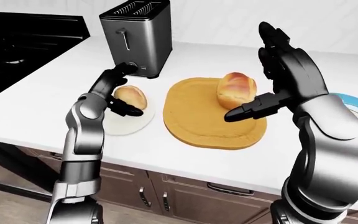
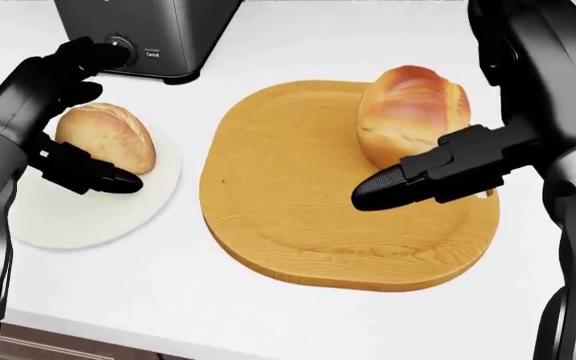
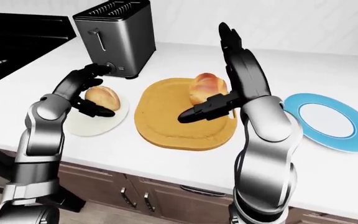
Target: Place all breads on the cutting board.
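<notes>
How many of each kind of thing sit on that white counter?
Breads: 2, one on the white plate, one on the cutting board
Plates: 2, white and blue
Cutting boards: 1
Toasters: 1
Total: 6

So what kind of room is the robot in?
It looks like a kitchen. There's a white counter with wooden cabinets under it, a black toaster, and a black stove at the left. Bread sits on a cutting board.

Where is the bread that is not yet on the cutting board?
In the head view it sits at left: the bread roll on the white plate, below the toaster, with the left hand open around it.
</notes>
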Tool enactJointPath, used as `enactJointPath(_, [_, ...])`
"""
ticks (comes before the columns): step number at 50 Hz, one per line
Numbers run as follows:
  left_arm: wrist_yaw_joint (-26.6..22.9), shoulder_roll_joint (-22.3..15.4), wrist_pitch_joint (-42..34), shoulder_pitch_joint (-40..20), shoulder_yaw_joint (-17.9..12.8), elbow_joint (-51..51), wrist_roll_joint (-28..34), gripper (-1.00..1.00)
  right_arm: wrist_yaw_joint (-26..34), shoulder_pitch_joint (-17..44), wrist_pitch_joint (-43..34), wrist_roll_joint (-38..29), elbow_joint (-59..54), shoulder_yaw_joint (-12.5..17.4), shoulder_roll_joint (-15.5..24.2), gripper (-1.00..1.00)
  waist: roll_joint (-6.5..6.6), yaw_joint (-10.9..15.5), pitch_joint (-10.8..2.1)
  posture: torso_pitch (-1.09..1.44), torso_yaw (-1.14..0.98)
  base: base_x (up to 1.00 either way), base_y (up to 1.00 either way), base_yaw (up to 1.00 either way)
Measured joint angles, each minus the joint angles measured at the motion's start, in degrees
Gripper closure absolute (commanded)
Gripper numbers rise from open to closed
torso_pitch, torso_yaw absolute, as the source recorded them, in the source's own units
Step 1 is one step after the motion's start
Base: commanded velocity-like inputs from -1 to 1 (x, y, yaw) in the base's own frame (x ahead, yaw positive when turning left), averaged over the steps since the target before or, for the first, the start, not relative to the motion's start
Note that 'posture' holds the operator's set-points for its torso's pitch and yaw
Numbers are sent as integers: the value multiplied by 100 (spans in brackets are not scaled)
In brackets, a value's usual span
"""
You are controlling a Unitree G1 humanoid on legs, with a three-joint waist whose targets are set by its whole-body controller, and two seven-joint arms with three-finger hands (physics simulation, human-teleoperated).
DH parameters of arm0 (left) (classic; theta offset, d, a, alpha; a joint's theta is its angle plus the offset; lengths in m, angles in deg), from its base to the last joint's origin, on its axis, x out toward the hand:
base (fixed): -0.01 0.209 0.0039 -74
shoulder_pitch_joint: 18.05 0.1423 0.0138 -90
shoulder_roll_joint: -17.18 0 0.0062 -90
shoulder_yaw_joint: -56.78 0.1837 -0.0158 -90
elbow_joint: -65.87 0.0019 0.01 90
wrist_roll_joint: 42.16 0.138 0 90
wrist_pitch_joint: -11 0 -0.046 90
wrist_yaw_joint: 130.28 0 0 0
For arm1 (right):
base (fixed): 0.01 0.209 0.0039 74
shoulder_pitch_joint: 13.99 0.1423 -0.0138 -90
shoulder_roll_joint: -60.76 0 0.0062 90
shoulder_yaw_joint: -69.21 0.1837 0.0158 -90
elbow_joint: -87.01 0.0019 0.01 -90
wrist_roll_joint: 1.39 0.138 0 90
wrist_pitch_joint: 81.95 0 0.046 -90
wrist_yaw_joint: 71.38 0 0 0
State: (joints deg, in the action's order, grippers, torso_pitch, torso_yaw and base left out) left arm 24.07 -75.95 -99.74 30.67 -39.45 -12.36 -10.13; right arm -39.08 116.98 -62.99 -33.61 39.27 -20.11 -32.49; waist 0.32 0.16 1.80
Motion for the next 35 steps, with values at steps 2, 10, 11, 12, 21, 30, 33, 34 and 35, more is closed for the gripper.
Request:
enactJointPath(2, [-8,2,25,21,4,-23,26,-52,2,-1,-8,-4,15,-3,4,-100,2,-3,-4,0,0,0,0,0])
enactJointPath(10, [-130,31,64,138,23,-208,175,-36,-4,-9,4,-5,3,7,5,-100,10,-5,-14,0,0,0,0,0])
enactJointPath(11, [-161,40,67,146,27,-230,197,-32,-5,-7,1,-7,-2,7,4,-100,11,-2,-14,0,0,0,0,0])
enactJointPath(12, [-192,47,68,151,33,-247,217,-29,-5,-2,-5,-9,-6,1,5,-100,11,0,-14,0,0,0,0,0])
enactJointPath(21, [-226,84,113,113,23,-175,279,-4,-18,-16,52,1,-42,5,-19,-100,2,3,-8,0,0,0,0,0])
enactJointPath(30, [-48,43,91,27,-18,-125,208,20,-28,-74,51,-28,-9,-33,-38,-100,-2,-8,10,0,0,0,0,0])
enactJointPath(33, [-89,39,18,64,-17,-292,182,24,-17,-71,43,-48,7,-36,-37,-100,-3,-9,14,0,0,0,0,0])
enactJointPath(34, [-111,38,-14,74,-22,-361,169,25,-12,-62,35,-56,10,-40,-35,-100,-4,-10,17,0,0,0,0,0])
enactJointPath(35, [-129,34,-40,73,-29,-414,153,26,-6,-54,29,-63,11,-41,-33,-100,-5,-9,18,0,0,0,0,0])
